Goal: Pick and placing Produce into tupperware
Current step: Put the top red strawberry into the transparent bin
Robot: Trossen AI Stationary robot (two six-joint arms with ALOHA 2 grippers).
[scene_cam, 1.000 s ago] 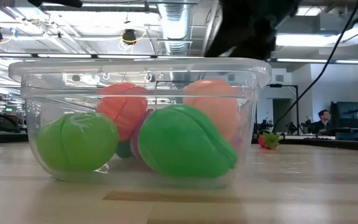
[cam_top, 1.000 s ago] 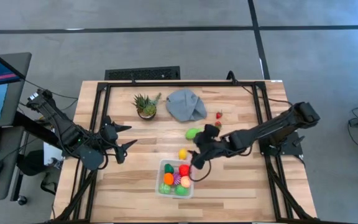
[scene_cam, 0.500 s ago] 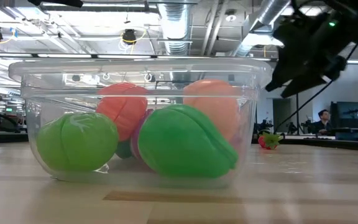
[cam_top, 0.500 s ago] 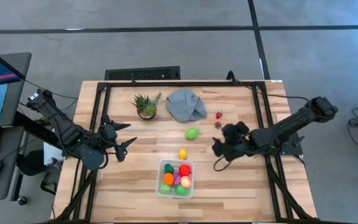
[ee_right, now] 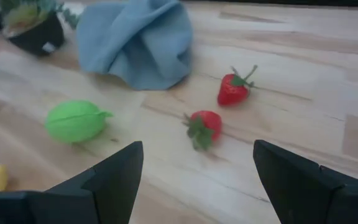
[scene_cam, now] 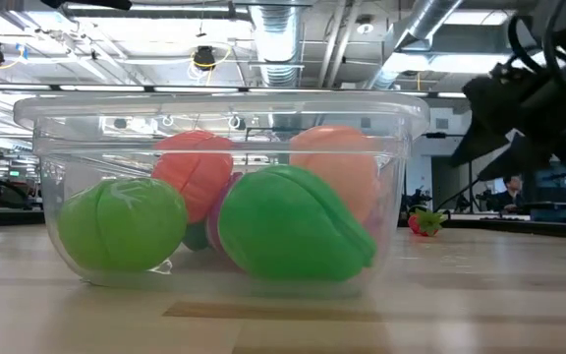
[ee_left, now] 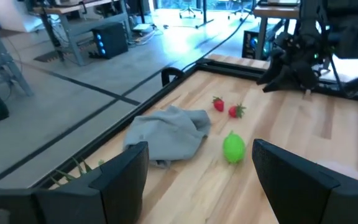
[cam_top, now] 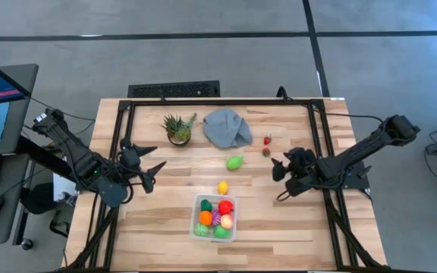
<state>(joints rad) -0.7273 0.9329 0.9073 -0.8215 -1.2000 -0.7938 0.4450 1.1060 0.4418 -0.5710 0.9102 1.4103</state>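
The clear tupperware stands near the table's front middle and holds several toy fruits. Outside it lie a yellow piece, a green piece and two strawberries. My right gripper hovers open to the right of the tupperware and points at the strawberries, touching nothing. My left gripper hangs open over the table's left part. It faces the green piece, with nothing between its fingers.
A small potted plant and a crumpled grey cloth sit at the back of the table. A black frame runs along the table's edges. Bare wood lies between the tupperware and both arms.
My right gripper has drawn back from over the tupperware's far right corner toward the table's right edge. It has sunk lower and rolled about its own axis, staying open. The produce and the tupperware have not moved.
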